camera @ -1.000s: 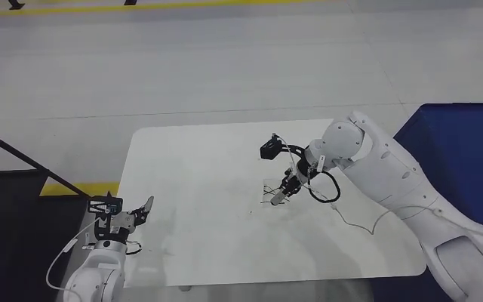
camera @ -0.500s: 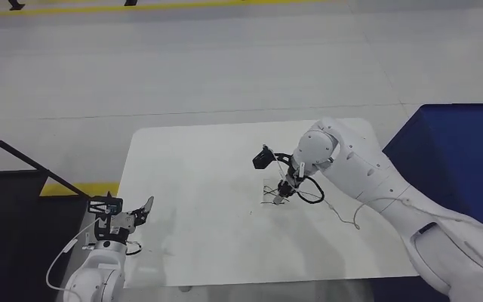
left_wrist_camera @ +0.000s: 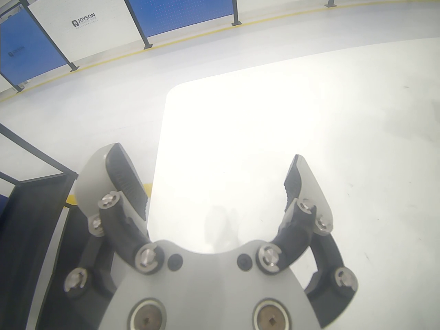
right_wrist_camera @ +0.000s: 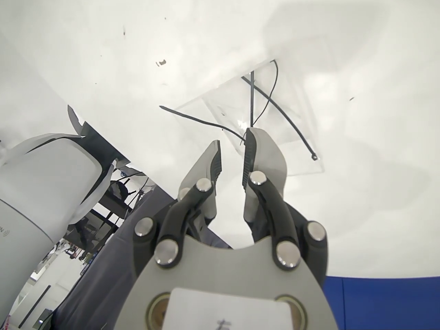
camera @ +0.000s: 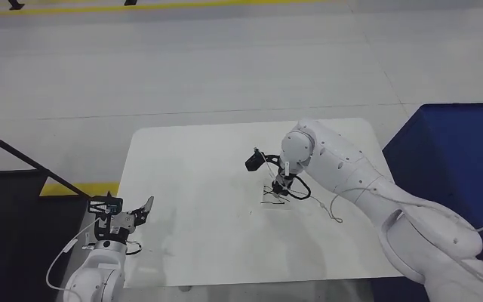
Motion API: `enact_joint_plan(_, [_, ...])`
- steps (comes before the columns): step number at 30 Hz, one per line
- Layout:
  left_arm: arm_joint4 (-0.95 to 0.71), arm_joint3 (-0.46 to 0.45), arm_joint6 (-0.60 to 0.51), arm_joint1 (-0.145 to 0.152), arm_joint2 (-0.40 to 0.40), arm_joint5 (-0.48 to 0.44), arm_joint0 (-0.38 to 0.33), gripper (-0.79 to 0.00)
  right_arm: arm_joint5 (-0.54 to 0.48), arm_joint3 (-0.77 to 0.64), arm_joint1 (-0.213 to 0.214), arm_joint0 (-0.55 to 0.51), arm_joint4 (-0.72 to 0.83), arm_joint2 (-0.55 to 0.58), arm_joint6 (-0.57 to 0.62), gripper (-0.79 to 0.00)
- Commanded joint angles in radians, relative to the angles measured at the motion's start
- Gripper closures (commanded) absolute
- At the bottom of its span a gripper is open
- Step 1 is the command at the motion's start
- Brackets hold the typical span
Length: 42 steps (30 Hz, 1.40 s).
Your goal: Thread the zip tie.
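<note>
**Right gripper.** The right gripper (right_wrist_camera: pixel 233 140) hangs just above the clear sheet (right_wrist_camera: pixel 220 104) near the middle of the table (camera: pixel 189 226). Its jaws stand a narrow gap apart. Nothing is visibly clamped between them.

**Zip ties.** Several black zip ties (camera: pixel 270 198) lie crossed on the clear sheet.
- All are flexible.
- The thick tie (right_wrist_camera: pixel 287 116) runs diagonally across the sheet and ends in a small square head near a sheet corner.
- The curved tie (right_wrist_camera: pixel 199 120) starts off the sheet on the bare table and arcs to the tip of one right finger (right_wrist_camera: pixel 256 142). Whether it touches that finger cannot be determined.
- Two finer ties cross the thick tie, one straight and one bowed.

**Left gripper.** The left gripper (left_wrist_camera: pixel 206 154) hangs over the table's near left edge, well apart from the ties. Its jaws are spread wide and hold nothing.
</note>
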Motion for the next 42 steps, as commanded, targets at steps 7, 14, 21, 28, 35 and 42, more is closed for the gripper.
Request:
enact_joint_plan(7, [0.0,0.0,0.0,0.0,0.0,0.0,0.0,-0.785,-0.029,0.122,-0.083,0.015,-0.015,-0.051,-0.029,-0.151])
enact_joint_plan(14, [0.0,0.0,0.0,0.0,0.0,0.0,0.0,-0.785,-0.039,0.217,-0.141,0.025,-0.038,-0.074,-0.042,-0.188])
enact_joint_plan(21, [0.0,0.0,0.0,0.0,0.0,0.0,0.0,-0.785,-0.05,0.295,-0.192,0.022,-0.065,-0.086,-0.06,-0.194])
enact_joint_plan(28, [0.0,0.0,0.0,0.0,0.0,0.0,0.0,-0.785,-0.06,0.378,-0.232,0.022,-0.056,-0.078,-0.069,0.0])
enact_joint_plan(35, [0.0,0.0,0.0,0.0,0.0,0.0,0.0,-0.785,-0.081,0.418,-0.246,0.028,-0.016,-0.069,-0.082,0.0])
enact_joint_plan(42, [0.0,0.0,0.0,0.0,0.0,0.0,0.0,-0.785,-0.054,0.32,-0.198,0.036,0.13,-0.118,-0.054,0.0])
